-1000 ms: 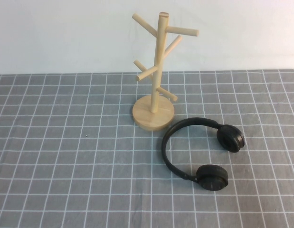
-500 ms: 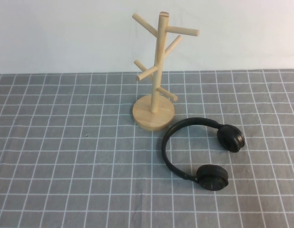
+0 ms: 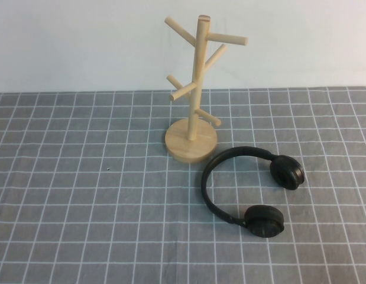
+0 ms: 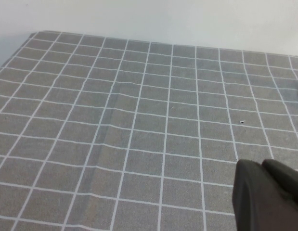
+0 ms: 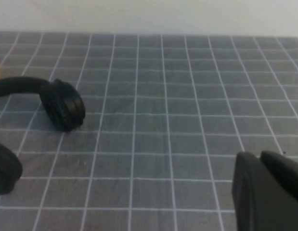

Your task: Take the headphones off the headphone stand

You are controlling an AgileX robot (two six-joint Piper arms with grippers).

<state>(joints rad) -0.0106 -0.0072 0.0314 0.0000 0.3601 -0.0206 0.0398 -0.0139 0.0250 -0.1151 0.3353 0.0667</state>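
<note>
The black headphones (image 3: pixel 246 186) lie flat on the grey checked cloth, just right of and in front of the wooden headphone stand (image 3: pixel 194 94), apart from it. The stand is upright and its pegs are bare. The headphones also show in the right wrist view (image 5: pixel 62 105), one ear cup in full and the other at the picture's edge. My right gripper (image 5: pixel 257 158) is shut and empty, well away from the headphones. My left gripper (image 4: pixel 259 166) is shut and empty over bare cloth. Neither gripper shows in the high view.
A grey cloth with a white grid (image 3: pixel 82 195) covers the table, with a white wall behind it. The cloth's far edge shows in the left wrist view (image 4: pixel 33 34). A small dark speck (image 3: pixel 107 170) lies on the cloth left of the stand.
</note>
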